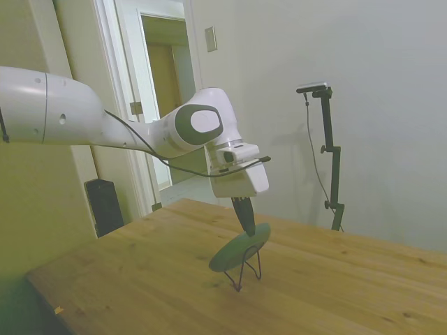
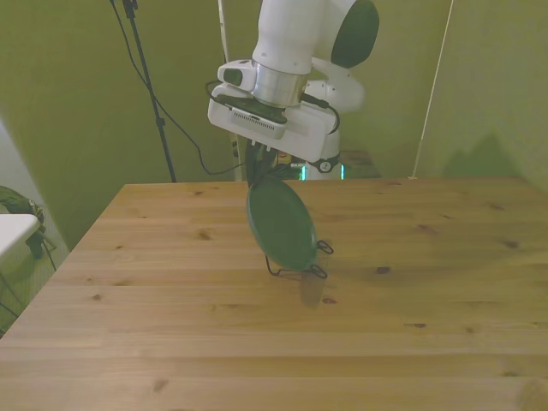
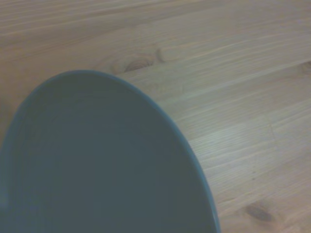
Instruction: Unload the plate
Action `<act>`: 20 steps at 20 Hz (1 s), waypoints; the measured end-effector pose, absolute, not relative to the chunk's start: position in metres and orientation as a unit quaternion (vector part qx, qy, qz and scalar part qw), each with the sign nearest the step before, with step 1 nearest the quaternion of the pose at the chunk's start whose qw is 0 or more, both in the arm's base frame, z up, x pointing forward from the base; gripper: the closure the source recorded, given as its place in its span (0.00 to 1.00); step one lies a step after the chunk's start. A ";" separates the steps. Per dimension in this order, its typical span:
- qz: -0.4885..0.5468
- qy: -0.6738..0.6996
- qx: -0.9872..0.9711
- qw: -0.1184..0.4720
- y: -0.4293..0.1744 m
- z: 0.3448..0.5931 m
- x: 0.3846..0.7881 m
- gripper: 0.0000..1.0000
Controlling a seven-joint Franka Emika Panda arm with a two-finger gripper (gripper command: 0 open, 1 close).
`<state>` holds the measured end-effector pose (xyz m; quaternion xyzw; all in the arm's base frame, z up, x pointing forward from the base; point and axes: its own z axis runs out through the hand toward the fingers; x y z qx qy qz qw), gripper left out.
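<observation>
Grey-green plate (image 2: 281,224) on wire stand (image 2: 318,271)

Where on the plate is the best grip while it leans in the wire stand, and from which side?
Grip the plate's upper rim, coming from above. It stands tilted on edge in the wire stand, so its lower edge is caught in the wire and only the thin top rim is free. The gripper is already at that rim, apparently pinching it.

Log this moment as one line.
end effector: at plate's top rim | plate: tilted, in wire stand | table: wooden
</observation>
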<state>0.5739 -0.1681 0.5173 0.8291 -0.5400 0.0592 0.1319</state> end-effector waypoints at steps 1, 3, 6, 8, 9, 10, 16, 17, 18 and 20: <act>0.060 -0.539 0.830 0.131 -0.166 0.519 0.574 1.00; 0.065 -0.536 0.832 0.129 -0.162 0.523 0.574 1.00; 0.074 -0.529 0.836 0.124 -0.150 0.534 0.575 1.00; 0.081 -0.522 0.841 0.120 -0.139 0.542 0.577 1.00; 0.084 -0.517 0.844 0.116 -0.131 0.546 0.578 1.00; 0.086 -0.512 0.848 0.110 -0.121 0.549 0.579 1.00; 0.081 -0.468 0.879 0.042 -0.032 0.557 0.583 1.00; 0.077 -0.460 0.884 0.029 -0.017 0.554 0.582 1.00; 0.073 -0.453 0.888 0.018 -0.003 0.547 0.582 1.00; 0.060 -0.441 0.895 -0.002 0.022 0.530 0.579 1.00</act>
